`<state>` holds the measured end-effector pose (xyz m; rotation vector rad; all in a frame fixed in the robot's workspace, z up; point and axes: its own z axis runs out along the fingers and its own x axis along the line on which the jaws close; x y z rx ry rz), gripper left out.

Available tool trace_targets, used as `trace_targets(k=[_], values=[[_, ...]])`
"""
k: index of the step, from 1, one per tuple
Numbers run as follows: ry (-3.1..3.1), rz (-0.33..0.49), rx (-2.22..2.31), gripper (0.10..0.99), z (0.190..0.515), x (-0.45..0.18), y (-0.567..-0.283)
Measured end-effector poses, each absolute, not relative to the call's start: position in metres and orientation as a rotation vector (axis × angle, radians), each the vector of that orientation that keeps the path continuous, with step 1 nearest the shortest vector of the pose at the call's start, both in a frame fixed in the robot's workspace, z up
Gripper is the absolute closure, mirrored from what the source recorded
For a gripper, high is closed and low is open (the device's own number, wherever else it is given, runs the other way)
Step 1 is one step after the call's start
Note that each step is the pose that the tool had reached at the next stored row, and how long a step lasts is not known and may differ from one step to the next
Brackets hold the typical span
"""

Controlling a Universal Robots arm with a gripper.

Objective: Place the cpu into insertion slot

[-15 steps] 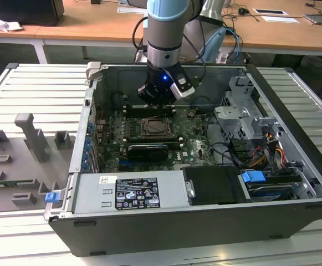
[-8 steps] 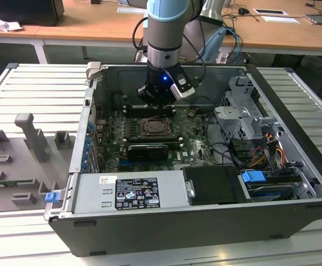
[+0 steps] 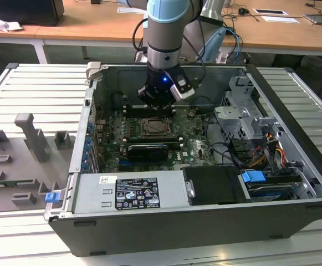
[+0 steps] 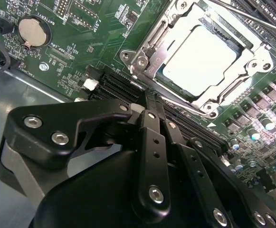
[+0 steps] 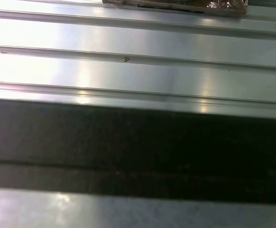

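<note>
1. The cpu lies flat inside the insertion slot, its pale metal face up and bright under the light. In the second wrist view the chip sits level, bordered all round by the socket's shiny frame.

2. In the exterior view the insertion slot sits near the middle of the green motherboard, inside the open computer case. The black graphics card lies at about 6 o'clock from the socket.

3. The gripper hangs above the board just beside the socket, at about 7 o'clock from the chip in the second wrist view. Its black fingers meet at their tips with nothing between them. It touches neither chip nor frame.

4. In the exterior view the gripper stands at about 12 o'clock from the socket, slightly above it.

5. As I judge it, the placing itself looks done: the chip is down in its seat and the tool is free of it.

6. Handling, as a judgement: the chip is light, thin and rigid, with a smooth face that offers little friction. It should be taken by two opposite edges, never pressed on the underside, which is likely fragile.

7. A round coin battery sits on the board, well apart from the socket at about 9 o'clock.
</note>
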<state>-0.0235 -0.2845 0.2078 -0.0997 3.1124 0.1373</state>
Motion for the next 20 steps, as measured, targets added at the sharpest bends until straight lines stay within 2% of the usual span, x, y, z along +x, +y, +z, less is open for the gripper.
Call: trace_targets(k=[10,20], values=[[3.115,0.099,-0.100,0.980,0.2028,-0.0234,-0.2845],[3.114,0.108,-0.100,0.980,0.2046,-0.0233,-0.2844]])
